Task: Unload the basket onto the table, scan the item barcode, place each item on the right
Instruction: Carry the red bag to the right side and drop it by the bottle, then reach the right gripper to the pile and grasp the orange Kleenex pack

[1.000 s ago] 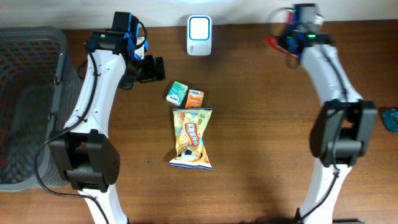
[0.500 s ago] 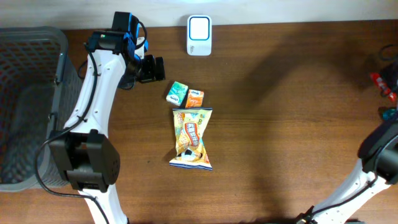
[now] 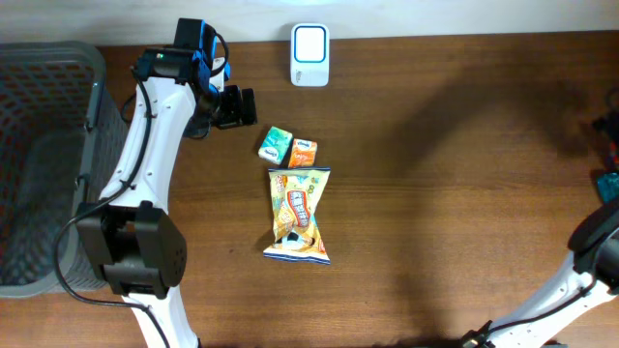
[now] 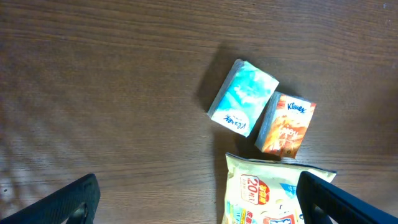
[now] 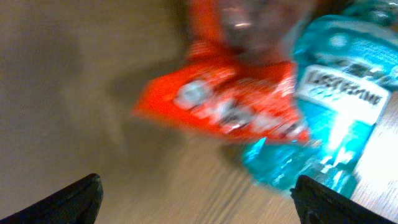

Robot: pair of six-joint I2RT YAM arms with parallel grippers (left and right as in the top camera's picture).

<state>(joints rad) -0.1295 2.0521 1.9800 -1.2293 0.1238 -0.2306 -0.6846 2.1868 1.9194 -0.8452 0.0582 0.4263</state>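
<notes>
The white barcode scanner (image 3: 309, 55) stands at the back middle of the table. In front of it lie a teal tissue pack (image 3: 276, 143), an orange Kleenex pack (image 3: 303, 152) and a yellow snack bag (image 3: 300, 215). My left gripper (image 3: 237, 106) hovers open just left of the packs, with nothing between its fingers (image 4: 68, 200). Off the right edge, my right gripper (image 5: 199, 205) is open above a blurred red packet (image 5: 227, 102), which lies loose against a teal Listerine pack (image 5: 333, 118).
A grey mesh basket (image 3: 39, 164) fills the left edge of the table. In the overhead view the teal pack (image 3: 607, 184) shows at the far right edge, where the right arm (image 3: 600, 242) leans out of frame.
The right arm swung from beside the scanner to the far right edge, carrying the red packet. Its jaws then opened and let the packet go. The left arm stayed still.
</notes>
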